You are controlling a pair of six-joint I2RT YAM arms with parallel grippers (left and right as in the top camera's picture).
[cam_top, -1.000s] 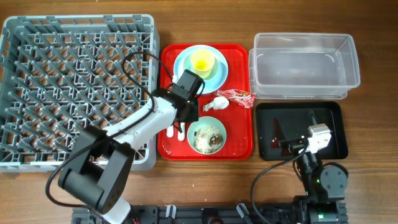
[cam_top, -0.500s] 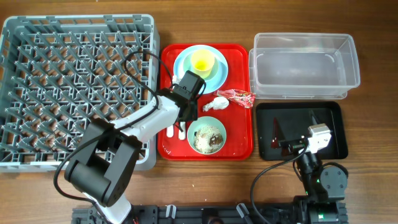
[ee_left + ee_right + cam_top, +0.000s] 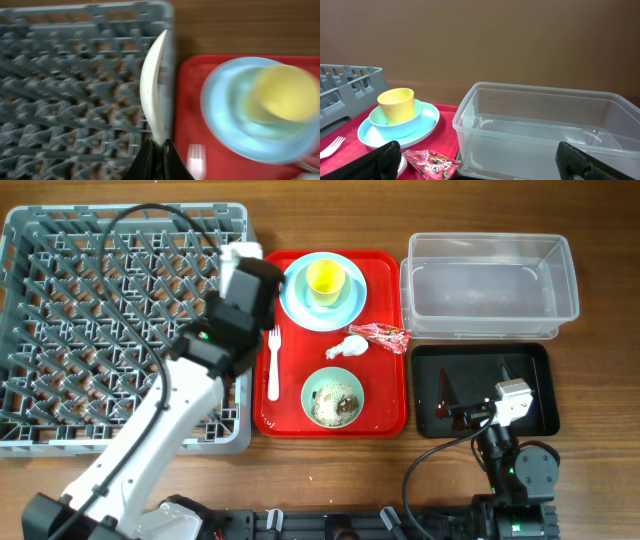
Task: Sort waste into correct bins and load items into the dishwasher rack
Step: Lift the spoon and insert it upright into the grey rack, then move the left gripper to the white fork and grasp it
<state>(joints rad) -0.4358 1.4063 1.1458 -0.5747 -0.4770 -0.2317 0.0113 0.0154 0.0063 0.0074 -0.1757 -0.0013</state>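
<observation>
My left gripper [image 3: 243,285] [image 3: 158,150] is shut on the white plastic spoon [image 3: 154,90] and holds it on edge above the right rim of the grey dishwasher rack [image 3: 60,240] [image 3: 60,75]. The white fork [image 3: 272,362] lies on the red tray [image 3: 385,410]. The yellow cup [image 3: 325,278] sits in the pale blue bowl on the pale blue plate [image 3: 295,302]. The mint-green bowl [image 3: 333,396] holds crumbs and brown scraps. The paper wad [image 3: 347,347] and red wrapper [image 3: 382,336] [image 3: 432,162] lie mid-tray. My right gripper [image 3: 475,385] [image 3: 485,170] is open over the black tray [image 3: 540,400].
The clear tub [image 3: 490,240] [image 3: 540,125] stands at the back right, just behind the black tray. The red tray sits between the rack and the two bins. Bare wooden table runs along the front edge.
My left gripper has risen from the tray's left side with the spoon and moved back and left to the rack's rim. The fork stays on the tray. The right arm has not moved.
</observation>
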